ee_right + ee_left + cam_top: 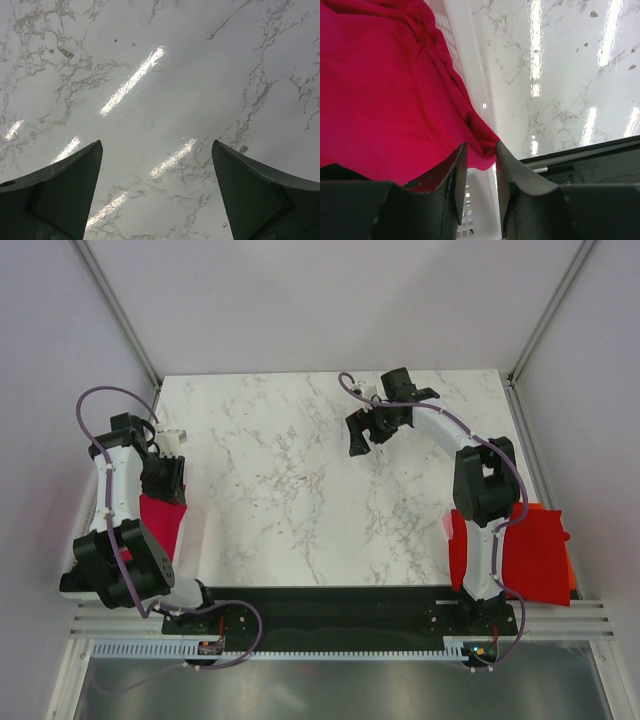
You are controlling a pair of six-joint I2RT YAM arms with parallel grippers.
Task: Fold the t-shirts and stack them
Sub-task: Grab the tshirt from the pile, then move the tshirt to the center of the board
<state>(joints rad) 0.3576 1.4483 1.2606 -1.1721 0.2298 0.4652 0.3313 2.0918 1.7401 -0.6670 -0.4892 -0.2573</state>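
A crimson-pink t-shirt (160,520) lies bunched in a white basket at the table's left edge, and it fills the left half of the left wrist view (385,90). My left gripper (165,475) hangs over it. Its jaws (481,145) stand a narrow gap apart, with a folded corner of the shirt between the tips. Bright red t-shirts (535,555) lie piled at the table's front right corner, with an orange edge (571,575) showing under them. My right gripper (360,435) hovers wide open over bare marble at the back (157,145), holding nothing.
The white basket's rim (470,65) runs beside the marble tabletop (300,490). The black base rail (330,610) lies along the near edge. Grey walls and metal posts close in the back and sides.
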